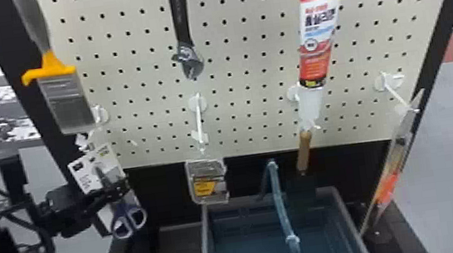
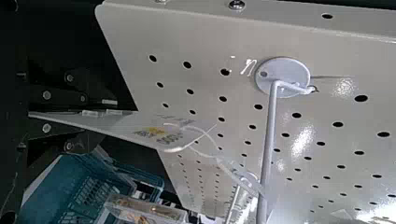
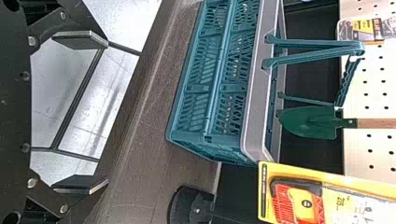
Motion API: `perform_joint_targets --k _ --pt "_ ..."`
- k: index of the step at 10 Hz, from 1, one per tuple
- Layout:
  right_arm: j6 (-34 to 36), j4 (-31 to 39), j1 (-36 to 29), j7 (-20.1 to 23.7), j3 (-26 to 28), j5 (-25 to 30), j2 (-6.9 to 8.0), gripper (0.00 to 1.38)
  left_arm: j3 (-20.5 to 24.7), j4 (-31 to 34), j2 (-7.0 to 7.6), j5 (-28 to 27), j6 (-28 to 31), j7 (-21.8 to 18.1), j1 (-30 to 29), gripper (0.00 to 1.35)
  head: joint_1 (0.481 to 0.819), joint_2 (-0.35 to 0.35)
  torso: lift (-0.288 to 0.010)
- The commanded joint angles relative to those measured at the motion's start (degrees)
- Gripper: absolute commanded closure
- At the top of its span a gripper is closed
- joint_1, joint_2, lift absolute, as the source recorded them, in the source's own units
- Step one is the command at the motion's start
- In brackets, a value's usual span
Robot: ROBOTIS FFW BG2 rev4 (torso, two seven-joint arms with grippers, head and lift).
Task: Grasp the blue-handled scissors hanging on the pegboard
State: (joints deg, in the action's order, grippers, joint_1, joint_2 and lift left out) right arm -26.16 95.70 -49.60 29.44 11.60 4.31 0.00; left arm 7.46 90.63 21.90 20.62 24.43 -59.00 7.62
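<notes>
Head view: blue-handled scissors (image 1: 128,221) on their white card (image 1: 82,172), low at pegboard's left edge. Left gripper (image 1: 121,187) across them, narrow, pinching card and scissors. Paintbrush (image 1: 67,101) hangs just above; blade pack (image 1: 208,180) to the right, then trowel (image 1: 304,153) and basket (image 1: 351,224) below.

Left wrist view: card runs in between the close-set fingers. In the way: clear loop (image 2: 226,170) from card to hook (image 2: 270,140).

Right wrist view: right gripper (image 3: 103,112) wide, nothing between fingers; basket, trowel, yellow saw pack (image 3: 306,200) beyond.
</notes>
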Motion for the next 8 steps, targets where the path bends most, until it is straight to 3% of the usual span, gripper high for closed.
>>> perform_joint_targets --k 1,8 --pt "0.1 0.0 0.0 0.0 0.0 0.0 0.05 0.26 -0.1 0.1 -0.01 0.1 -0.3 0.0 -0.1 1.11 0.549 0.0 -0.1" --pt "0.0 0.0 -0.1 0.0 0.0 0.0 0.05 0.26 -0.1 0.3 -0.19 1.2 -0.3 0.5 -0.6 1.11 0.549 0.0 -0.1"
